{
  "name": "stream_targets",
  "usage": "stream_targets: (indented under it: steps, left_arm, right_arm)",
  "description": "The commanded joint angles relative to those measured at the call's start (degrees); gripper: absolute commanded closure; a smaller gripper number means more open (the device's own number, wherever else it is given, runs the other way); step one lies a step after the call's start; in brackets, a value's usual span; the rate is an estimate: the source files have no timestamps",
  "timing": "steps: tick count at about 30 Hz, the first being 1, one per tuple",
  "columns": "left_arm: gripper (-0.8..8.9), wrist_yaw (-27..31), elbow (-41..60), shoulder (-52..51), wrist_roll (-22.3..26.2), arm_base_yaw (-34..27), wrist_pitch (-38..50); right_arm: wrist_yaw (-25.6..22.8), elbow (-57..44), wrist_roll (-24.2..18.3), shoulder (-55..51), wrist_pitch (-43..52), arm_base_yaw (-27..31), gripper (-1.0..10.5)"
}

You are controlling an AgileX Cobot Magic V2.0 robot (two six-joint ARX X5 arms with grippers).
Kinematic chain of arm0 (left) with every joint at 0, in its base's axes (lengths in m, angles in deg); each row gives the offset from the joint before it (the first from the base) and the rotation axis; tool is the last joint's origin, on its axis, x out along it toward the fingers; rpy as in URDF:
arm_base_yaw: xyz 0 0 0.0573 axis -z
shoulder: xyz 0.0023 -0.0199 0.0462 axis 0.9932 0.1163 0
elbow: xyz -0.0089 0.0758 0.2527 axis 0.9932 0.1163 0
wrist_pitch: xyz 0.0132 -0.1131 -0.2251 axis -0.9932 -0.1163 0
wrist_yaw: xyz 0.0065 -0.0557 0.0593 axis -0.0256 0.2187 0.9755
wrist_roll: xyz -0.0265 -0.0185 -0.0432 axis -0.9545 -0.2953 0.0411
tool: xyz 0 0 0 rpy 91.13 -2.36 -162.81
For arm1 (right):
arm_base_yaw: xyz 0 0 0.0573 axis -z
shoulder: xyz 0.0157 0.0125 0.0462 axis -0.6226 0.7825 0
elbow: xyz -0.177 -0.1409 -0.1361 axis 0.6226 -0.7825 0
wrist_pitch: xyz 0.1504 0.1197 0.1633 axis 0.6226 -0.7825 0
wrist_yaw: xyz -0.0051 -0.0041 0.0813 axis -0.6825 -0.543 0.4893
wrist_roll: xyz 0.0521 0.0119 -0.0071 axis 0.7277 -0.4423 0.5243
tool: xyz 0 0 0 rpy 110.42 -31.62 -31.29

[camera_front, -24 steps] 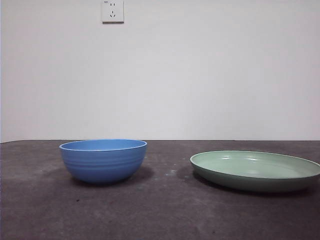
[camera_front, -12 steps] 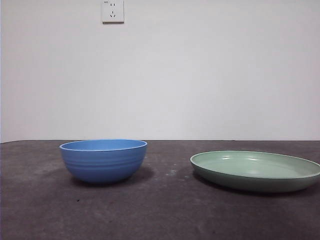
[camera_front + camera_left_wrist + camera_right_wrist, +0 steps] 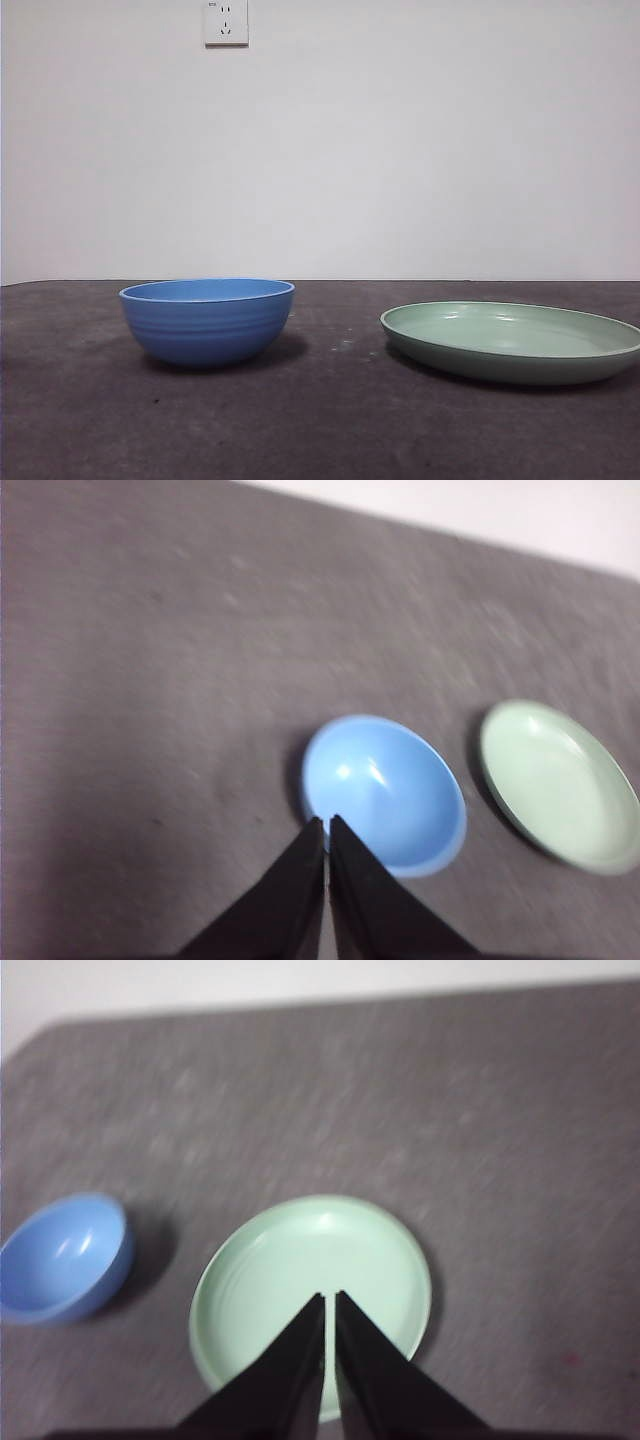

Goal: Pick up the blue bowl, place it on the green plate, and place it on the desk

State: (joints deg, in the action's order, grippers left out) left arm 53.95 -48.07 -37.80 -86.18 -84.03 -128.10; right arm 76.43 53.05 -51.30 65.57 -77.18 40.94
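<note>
Round, glossy medium-blue bowl [image 3: 207,320] with faint ridges on its wall sits upright and empty on the dark grey-brown matte desk [image 3: 320,430]. Wide, shallow pale mint-green plate [image 3: 512,340] with upturned rim lies beside it, apart, a bare strip of desk between them. Plate empty too.

No arm shows in the front view. Left gripper [image 3: 327,825] hangs high above the bowl [image 3: 385,792], jaws pressed together, nothing held. Right gripper [image 3: 330,1300] hangs high above the plate [image 3: 312,1295], jaws likewise together, nothing held. Wall socket [image 3: 225,22] on the white wall behind.

Judgement: task not begun; step in hand is the pick of the bowl, and the left gripper is the nearer one.

For a clean pick:
- Part the jaws well before descending; as they stand they cannot straddle the rim.
- Come down over one point of the rim, one jaw inside, one outside the wall.
- Glossy surface looks slippery; seat deep on the wall and close firmly before lifting.
- Lift straight up, clear of the plate's rim, before carrying across.
- Right gripper should stay clear of the plate.
</note>
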Motion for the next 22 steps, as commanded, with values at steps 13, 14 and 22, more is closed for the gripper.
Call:
stream_targets:
  steps: [13,14,22]
  left_arm:
    - [8.04,-6.14,-9.35,8.20,8.41,12.52,-11.96]
    - [8.04,-6.14,-9.35,8.20,8.41,12.79,-11.98]
    - [4.95,-6.12,-9.35,8.20,8.15,12.79,-11.61]
  right_arm:
    - [3.74,8.66,-9.38,9.18,-19.17,-11.96,9.4]
    - [3.76,8.66,-9.38,9.18,-19.15,-12.44,9.4]
    - [3.65,8.66,-9.09,9.18,-19.15,-12.74,6.1]
